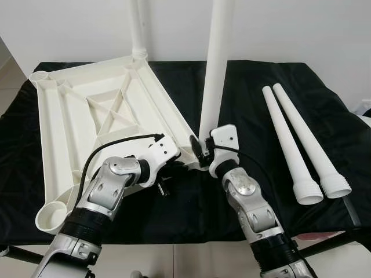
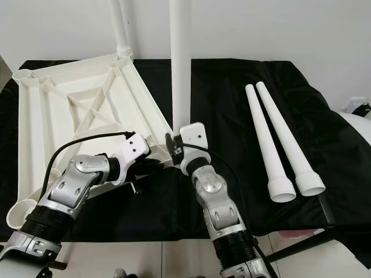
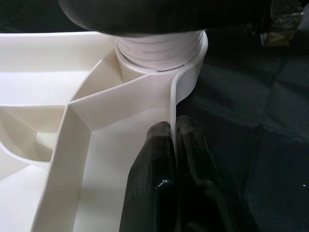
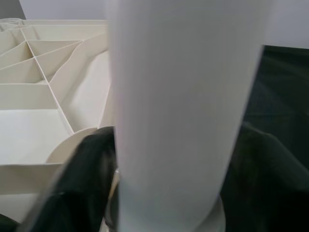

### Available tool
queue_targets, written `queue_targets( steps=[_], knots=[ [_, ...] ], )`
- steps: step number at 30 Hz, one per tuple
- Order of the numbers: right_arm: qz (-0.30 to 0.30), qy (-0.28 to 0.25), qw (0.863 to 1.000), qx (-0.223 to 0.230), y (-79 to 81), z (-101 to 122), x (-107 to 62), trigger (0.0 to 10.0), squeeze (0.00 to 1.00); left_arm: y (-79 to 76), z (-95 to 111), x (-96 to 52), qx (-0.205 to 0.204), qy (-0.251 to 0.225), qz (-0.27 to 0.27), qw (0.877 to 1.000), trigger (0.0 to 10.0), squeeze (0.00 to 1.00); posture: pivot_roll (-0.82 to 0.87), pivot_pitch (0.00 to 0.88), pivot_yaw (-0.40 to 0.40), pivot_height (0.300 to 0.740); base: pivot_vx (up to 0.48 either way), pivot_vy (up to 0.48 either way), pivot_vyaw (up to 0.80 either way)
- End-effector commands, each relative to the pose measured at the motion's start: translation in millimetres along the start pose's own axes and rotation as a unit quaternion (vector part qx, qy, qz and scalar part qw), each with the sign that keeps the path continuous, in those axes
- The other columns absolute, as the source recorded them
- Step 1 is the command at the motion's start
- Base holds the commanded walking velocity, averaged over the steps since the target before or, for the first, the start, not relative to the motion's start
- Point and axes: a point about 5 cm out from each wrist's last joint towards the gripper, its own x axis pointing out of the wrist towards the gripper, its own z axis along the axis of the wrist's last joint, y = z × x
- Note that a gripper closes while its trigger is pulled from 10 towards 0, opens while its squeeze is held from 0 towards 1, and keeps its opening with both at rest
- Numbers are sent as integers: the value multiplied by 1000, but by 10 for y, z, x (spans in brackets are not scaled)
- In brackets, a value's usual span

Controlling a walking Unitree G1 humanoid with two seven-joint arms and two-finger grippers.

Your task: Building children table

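The upturned white tabletop [image 1: 87,116] is laid on the black cloth [image 1: 255,185]; its near rim is pinched by the left gripper [image 3: 173,145], while an upright leg [image 1: 215,69] (seated in the corner socket) is clasped by the right gripper [image 1: 202,152]; two loose legs [image 1: 301,145] lie to the right.

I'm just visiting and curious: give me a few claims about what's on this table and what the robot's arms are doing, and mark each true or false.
1. Two loose legs lie side by side on the black cloth. True.
2. The tabletop lies underside up, ribs showing. True.
3. The right gripper is empty. False: its jaws are around an upright leg at a corner socket.
4. The left gripper rests on the cloth. False: it pinches the tabletop's rim.
5. No leg stands at the far corner. False: another leg stands there.
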Motion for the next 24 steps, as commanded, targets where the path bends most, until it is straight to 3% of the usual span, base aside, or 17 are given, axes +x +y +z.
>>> queue_targets(
  steps=[1, 9, 17, 24],
  knots=[
    [24, 5, 999, 21, 22, -40, -42, 10000, 0, 34, 172, -23, 1, -55, 18, 998, 0, 0, 0, 145, 1, 740, 0, 0, 0],
    [105, -54, 992, 38, 92, 176, -98, 10000, 0, 5, 150, -37, 3, -52, 8, 999, 0, 0, 1, 140, 2, 740, 0, 0, 0],
    [152, -69, 986, 31, 89, 283, -128, 10000, 0, -59, 108, -92, 18, -42, -18, 999, 0, 0, 3, 135, 2, 740, 0, 0, 0],
    [176, -51, 983, -7, -92, 275, -130, 10000, 0, -186, 9, -261, 46, -18, -67, 996, 0, 0, 10, 128, -3, 740, 0, 0, 0]
  ],
)
